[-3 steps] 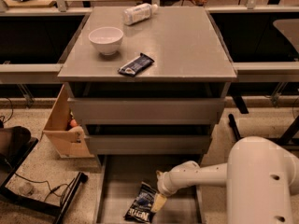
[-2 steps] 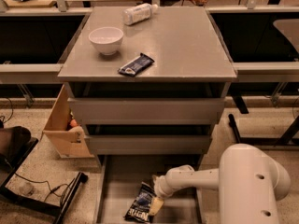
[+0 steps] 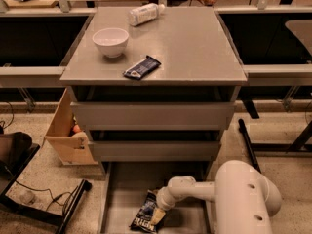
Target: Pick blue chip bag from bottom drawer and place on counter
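Blue chip bag (image 3: 145,215) lying in the open bottom drawer (image 3: 123,194), bottom centre of frame; gripper (image 3: 158,216) touching its right edge (whether clenched or released, cannot tell); counter (image 3: 190,43) above, upper middle.

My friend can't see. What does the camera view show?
A white robot arm reaches down into the open bottom drawer of a grey cabinet, its gripper at the blue chip bag lying on the drawer floor. On the counter above sit a white bowl, a dark snack-bar wrapper and a bottle on its side.
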`<act>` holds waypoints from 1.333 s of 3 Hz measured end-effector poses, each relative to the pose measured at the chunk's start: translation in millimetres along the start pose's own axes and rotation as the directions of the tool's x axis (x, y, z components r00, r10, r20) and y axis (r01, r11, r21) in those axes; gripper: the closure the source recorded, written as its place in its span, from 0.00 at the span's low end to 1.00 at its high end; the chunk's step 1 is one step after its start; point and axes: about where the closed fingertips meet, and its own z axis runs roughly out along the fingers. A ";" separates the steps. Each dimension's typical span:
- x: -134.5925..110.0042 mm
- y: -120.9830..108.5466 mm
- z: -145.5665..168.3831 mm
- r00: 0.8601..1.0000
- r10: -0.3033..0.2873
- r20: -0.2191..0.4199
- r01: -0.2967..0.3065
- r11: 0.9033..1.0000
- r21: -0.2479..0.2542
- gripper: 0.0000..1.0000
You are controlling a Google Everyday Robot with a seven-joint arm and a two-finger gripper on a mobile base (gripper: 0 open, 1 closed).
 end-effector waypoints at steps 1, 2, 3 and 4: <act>2.2 -4.1 1.2 1.000 0.002 0.000 -0.002 1.000 0.006 0.49; 2.2 -4.0 1.2 1.000 0.002 0.000 -0.002 1.000 0.006 0.72; 2.2 -4.0 1.2 1.000 0.002 0.000 -0.002 1.000 0.006 0.96; 1.7 -4.3 -9.5 1.000 0.024 0.009 -0.024 0.999 0.035 1.00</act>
